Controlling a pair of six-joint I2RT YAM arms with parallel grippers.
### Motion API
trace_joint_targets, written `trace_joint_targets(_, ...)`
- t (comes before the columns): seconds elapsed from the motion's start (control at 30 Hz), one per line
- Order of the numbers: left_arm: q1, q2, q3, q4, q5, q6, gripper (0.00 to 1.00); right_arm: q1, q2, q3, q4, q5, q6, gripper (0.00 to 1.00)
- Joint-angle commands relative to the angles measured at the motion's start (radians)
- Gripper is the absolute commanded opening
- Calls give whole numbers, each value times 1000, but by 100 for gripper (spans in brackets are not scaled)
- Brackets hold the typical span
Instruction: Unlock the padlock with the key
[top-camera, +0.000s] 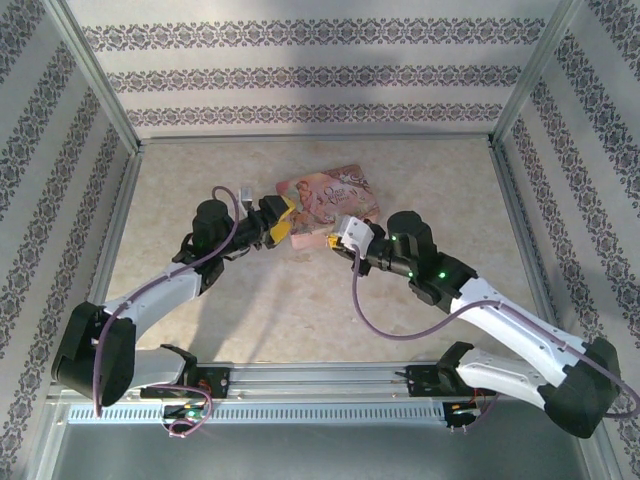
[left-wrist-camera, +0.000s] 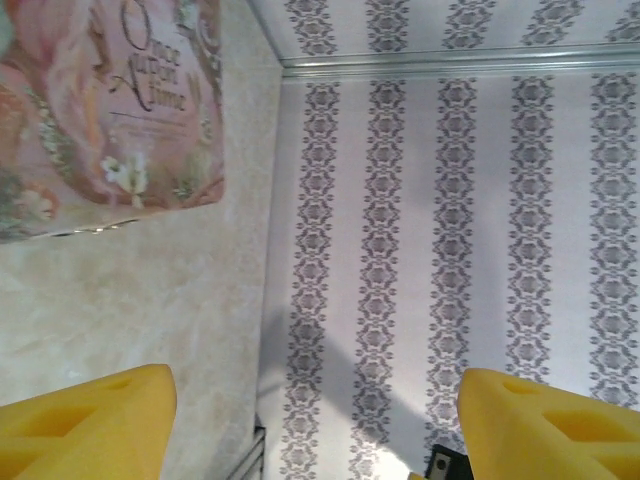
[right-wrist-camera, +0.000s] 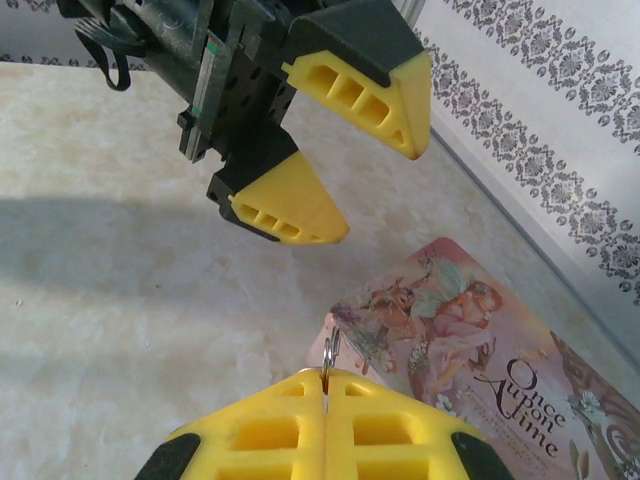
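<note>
Nearest, well short of the pink tin (top-camera: 330, 195), the two arm bases sit on a metal rail (top-camera: 320, 378) along the front edge of the counter (top-camera: 280, 320). Both arms stretch forward and inward toward the tin. The right claw (right-wrist-camera: 325, 400) hangs at the tin's near corner with its yellow fingers pressed flat together. They pinch a thin silvery key ring (right-wrist-camera: 329, 352), which pokes out past the fingertips right at that corner. Whether a key hangs from the ring inside the grip I cannot tell. A little farther on, facing the right claw, the left claw (right-wrist-camera: 380, 190) stands open just beside the tin's left edge, its two yellow fingers spread well apart above the counter. The tin itself lies flat on the counter, turned at a slant between the two claws. Its lid shows fairies in pink and the words "Once Upon a Time". Beyond the tin the pale marbled counter runs on to the far wall (top-camera: 320, 80), papered in dark patterned stripes.
</note>
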Motion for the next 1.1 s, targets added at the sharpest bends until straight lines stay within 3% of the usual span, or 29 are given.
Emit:
trace_joint_targets(0.0, -22, 20, -44, 251, -47, -196, 73, -8, 34, 32, 102, -28, 23, 0)
trace_joint_targets(0.2, -39, 111, -102, 511, -110, -406, 72, 0, 121, 45, 218, -24, 73, 0)
trace_joint_targets(0.6, -157, 361, -110, 858, -234, -595, 62, 7, 272, 92, 351, -6, 98, 0)
trace_joint_targets(0.83, -175, 373, -148, 875, -314, -639, 58, 4, 302, 75, 404, -2, 118, 0)
trace_joint_targets(1.07, -174, 375, -134, 875, -326, -658, 56, 3, 316, 40, 442, -4, 137, 0)
